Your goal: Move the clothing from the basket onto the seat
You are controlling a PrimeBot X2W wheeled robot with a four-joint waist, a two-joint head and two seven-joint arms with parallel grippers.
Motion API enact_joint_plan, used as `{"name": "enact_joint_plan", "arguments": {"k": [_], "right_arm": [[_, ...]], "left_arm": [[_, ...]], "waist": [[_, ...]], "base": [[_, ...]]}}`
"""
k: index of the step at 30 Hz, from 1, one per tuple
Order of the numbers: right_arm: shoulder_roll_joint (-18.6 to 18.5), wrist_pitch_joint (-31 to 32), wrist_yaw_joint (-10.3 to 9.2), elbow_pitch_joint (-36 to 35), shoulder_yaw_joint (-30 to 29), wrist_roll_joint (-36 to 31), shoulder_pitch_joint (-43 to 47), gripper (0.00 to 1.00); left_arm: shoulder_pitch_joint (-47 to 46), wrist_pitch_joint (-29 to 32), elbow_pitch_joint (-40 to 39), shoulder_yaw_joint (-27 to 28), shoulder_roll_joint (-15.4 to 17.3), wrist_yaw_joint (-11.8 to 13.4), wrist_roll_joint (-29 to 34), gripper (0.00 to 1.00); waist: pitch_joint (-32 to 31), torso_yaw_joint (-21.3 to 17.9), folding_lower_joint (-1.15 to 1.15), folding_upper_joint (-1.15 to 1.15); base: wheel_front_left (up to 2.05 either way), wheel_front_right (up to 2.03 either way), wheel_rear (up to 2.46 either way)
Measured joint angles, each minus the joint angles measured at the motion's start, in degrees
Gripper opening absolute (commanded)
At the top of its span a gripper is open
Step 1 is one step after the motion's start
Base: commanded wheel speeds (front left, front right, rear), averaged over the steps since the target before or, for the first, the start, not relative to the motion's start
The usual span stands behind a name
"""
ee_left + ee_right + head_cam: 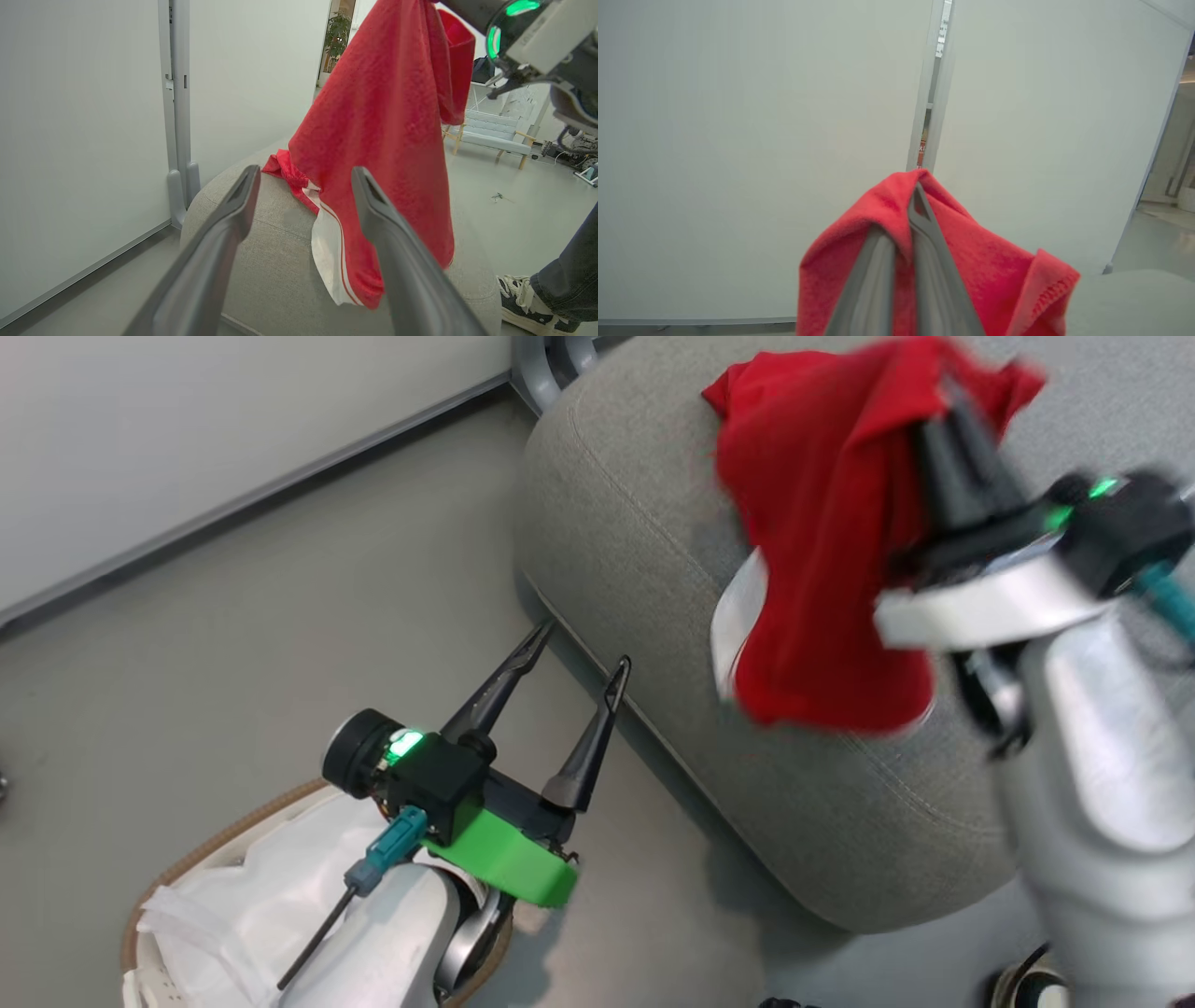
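Above the seat [653, 569], the right gripper [917, 196] is clenching the red clothing [822, 569], which is hanging down onto the cushion. Between the basket [201, 854] and the seat, the left gripper [584, 645] is hovering, fingers spread apart, empty.

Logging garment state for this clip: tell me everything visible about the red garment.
The red garment is soft, fleecy cloth with a white panel and red stripes at its hem. It hangs bunched from the shut right hand, above the grey sofa cushion; one corner seems to rest on it.
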Motion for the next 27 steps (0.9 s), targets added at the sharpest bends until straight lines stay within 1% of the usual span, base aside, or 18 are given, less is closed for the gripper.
{"name": "enact_joint_plan", "arguments": {"k": [4,6,11,15,20,23,27], "right_arm": [[-6.5,0.0,-0.01,2.1,-4.6,-3.2,-10.0,0.0],[-10.1,0.0,0.0,4.3,-5.1,-5.2,-14.8,0.0],[-15.6,0.0,0.0,10.7,-8.2,-9.1,-26.8,0.0],[-16.9,-0.1,0.0,14.6,-11.9,-14.2,-29.8,0.0],[-17.3,-0.1,0.0,21.1,-17.3,-17.7,-30.8,0.0],[-16.4,-0.1,0.0,24.9,-20.5,-18.6,-28.6,0.0],[-15.2,-0.1,0.0,29.9,-24.0,-19.8,-22.8,0.0]], "left_arm": [[-0.4,0.0,-0.5,0.2,1.7,0.0,-0.1,1.0],[-0.4,0.0,-0.9,0.6,2.4,0.0,0.0,1.0],[-0.2,0.0,-2.3,2.1,4.5,0.0,0.8,1.0],[-0.3,0.0,-3.0,1.4,5.4,0.0,0.9,1.0],[-1.5,0.0,-3.4,-0.1,6.4,0.0,0.9,1.0],[-2.5,0.0,-3.6,-0.2,6.7,0.0,0.8,1.0],[-3.5,0.0,-3.4,-0.4,7.4,0.0,0.8,1.0]], "waist": [[2.7,-0.4,0.0,0.0],[4.0,-0.5,0.0,0.0],[7.6,-0.6,0.0,0.0],[10.3,-0.1,0.0,0.0],[12.9,2.0,0.0,0.0],[14.5,3.6,0.0,0.0],[16.7,5.8,0.0,0.0]], "base": [[0.0,0.0,0.0],[0.0,0.0,0.0],[0.0,0.0,0.0],[0.0,0.0,0.0],[0.0,0.0,0.0],[0.0,0.0,0.0],[0.0,0.0,0.0]]}}
